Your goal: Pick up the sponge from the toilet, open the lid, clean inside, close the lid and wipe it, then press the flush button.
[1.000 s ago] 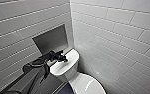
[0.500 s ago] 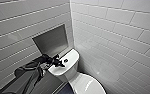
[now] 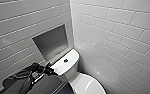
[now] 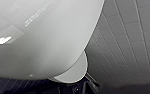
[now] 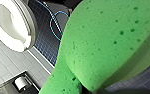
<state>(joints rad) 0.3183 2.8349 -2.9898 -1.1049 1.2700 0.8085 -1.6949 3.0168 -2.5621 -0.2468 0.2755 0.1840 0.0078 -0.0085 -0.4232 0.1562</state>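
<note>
The sponge [image 5: 103, 42] is off the toilet [image 3: 74, 75]. It sits close under the right wrist camera, its pitted bright green face bulking large there. I judge the right end effector [image 5: 91, 85] to be closed on it, though the grip itself is mostly hidden behind the foam. So the first step, picking it up, looks done.

In the head view the lid [image 3: 88, 85] lies down over the bowl, a glossy white dome at the front of the toilet. The left end effector [image 3: 51, 71] hangs at the left edge of the tank top [image 3: 71, 56]. It is apart from the flush button [image 3: 65, 60], which sits dark and round in the middle of that top. I cannot tell whether the left end effector is open or closed, as it reads only as a dark mass.

A lowered lid and an end effector beside the button rather than on it fit two stages of the task. This could be early, before the lid is lifted, or late, after the wipe. No wetness or streak can be made out to settle it. As I read it, the flush button seems already pressed.

In the left wrist view a few faint whitish reflections [image 4: 34, 16] run across the lid. No brand or label is legible.
</note>
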